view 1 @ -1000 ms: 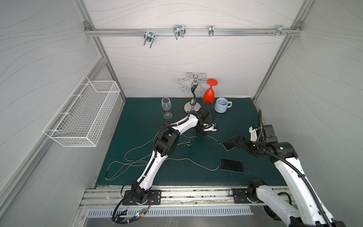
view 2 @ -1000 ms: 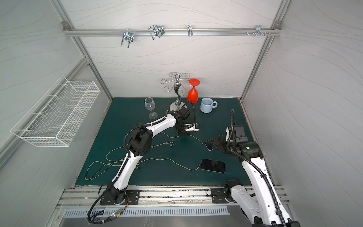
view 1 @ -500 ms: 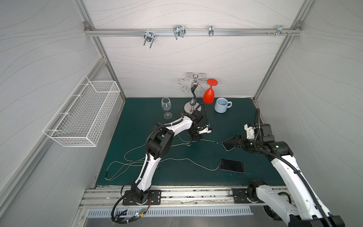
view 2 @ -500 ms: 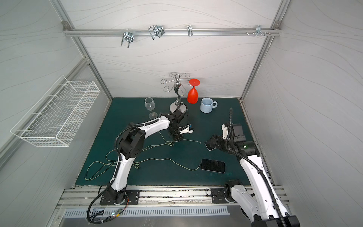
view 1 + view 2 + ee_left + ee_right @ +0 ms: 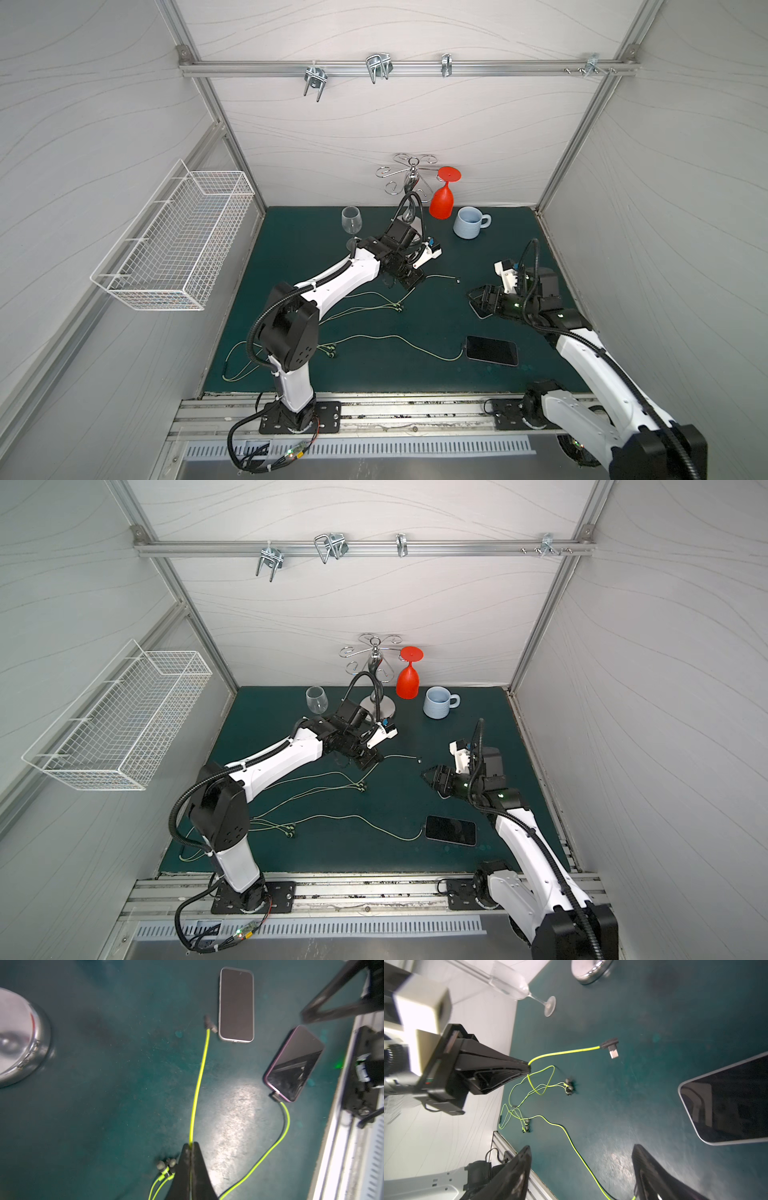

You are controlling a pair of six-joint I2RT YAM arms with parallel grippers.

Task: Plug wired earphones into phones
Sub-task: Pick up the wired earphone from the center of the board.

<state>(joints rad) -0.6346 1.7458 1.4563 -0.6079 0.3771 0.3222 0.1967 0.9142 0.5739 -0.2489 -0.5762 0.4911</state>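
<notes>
Beside your flat, screen-up silver-edged phone (image 5: 236, 1004), the dark plug (image 5: 208, 1024) of the loose earphones (image 5: 199, 1080) is uninserted; near it, the purple-edged phone (image 5: 295, 1064) has the other earphones (image 5: 284, 1124) plugged in.

phone (image 5: 236, 1004): glossy dark screen | mat (image 5: 124, 1064): matt, scuffed | stand base (image 5: 18, 1043): polished metal

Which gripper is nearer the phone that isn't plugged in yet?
Right. The right gripper hovers close beside that phone, fingers open. The left gripper is farther off, shut on the loose earphone cable.
</notes>
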